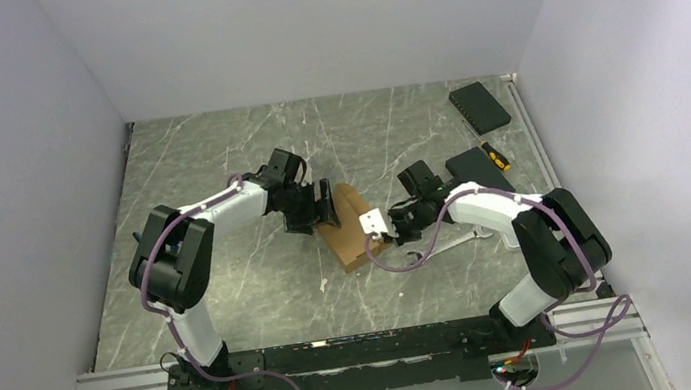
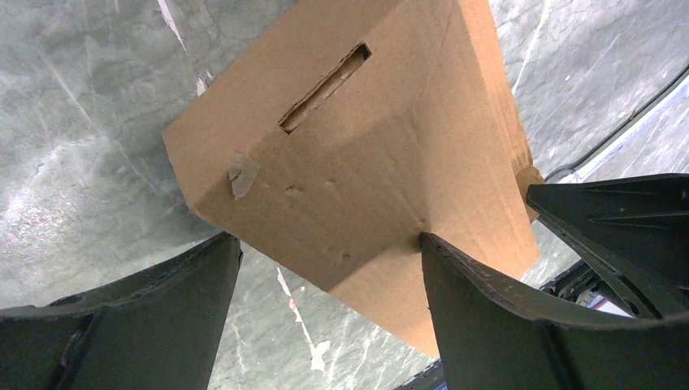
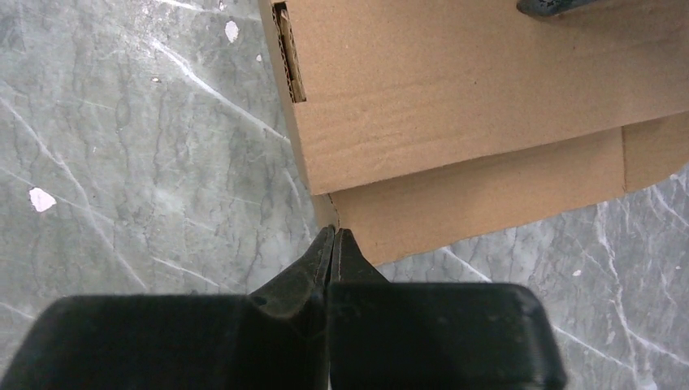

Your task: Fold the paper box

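Observation:
The paper box [image 1: 350, 228] is plain brown cardboard, partly folded, lying at the table's middle. In the left wrist view the paper box [image 2: 366, 146] shows a cut slot [image 2: 325, 88] in its top panel. My left gripper [image 1: 323, 204] is open, its jaws wide apart [image 2: 325, 244] over a box corner. Its right fingertip [image 2: 431, 248] touches the cardboard. My right gripper [image 1: 385, 232] is shut, and its tips [image 3: 333, 234] press against the near edge of the box [image 3: 487, 81], at a crease by the lower flap [image 3: 487, 195]. No cardboard shows between its jaws.
Two flat black pads lie at the back right, one far [image 1: 479, 105] and one nearer [image 1: 477, 166], with a small yellow-and-black tool [image 1: 497, 157] between them. A metal rail [image 1: 342, 352] runs along the near edge. White walls close in the left, back and right sides.

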Tool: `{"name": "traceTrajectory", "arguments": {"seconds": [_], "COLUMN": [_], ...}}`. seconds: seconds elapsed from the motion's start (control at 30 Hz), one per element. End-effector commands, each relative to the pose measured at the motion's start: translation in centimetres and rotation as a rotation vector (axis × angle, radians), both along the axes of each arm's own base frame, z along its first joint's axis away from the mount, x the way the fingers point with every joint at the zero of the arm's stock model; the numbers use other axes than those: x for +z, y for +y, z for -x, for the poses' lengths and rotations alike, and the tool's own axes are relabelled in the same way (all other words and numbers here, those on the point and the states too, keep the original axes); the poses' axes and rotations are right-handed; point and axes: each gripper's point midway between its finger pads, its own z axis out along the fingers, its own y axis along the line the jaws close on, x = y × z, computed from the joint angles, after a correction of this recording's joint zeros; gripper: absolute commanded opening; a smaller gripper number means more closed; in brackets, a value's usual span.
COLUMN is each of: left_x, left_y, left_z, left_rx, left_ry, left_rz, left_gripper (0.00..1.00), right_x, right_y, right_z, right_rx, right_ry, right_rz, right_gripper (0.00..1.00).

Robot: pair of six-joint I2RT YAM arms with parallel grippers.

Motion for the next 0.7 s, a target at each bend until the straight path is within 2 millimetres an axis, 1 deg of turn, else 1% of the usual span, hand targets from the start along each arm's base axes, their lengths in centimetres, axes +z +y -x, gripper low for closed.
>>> {"name": "traceTrajectory", "arguments": {"seconds": [0.0,0.17,0.4,0.67], "left_x": [-2.8,-2.8,-2.7,-2.7], "left_y": [2.0,1.9,1.8,1.7], "left_z": [1.5,1.4,1.3,1.3], "left_rx": [-0.014,-0.012,-0.015,-0.016], "left_ry": [0.06,0.062,0.064,0.067], "left_rz": [-0.106,-0.104,-0.1,-0.098], "left_gripper": [0.85,0.85,0.85,0.84], "right_x": [1.0,1.6,2.5,3.3], "right_y": [1.1,1.5,2.5,3.2], "right_z": [-0.2,0.6,1.3,2.2], "right_rx": [0.012,0.054,0.086,0.124], "right_ry": [0.006,0.0,-0.013,-0.005], "right_rz": [-0.02,-0.041,-0.063,-0.075], "right_gripper": [0.0,0.0,0.0,0.0]}}
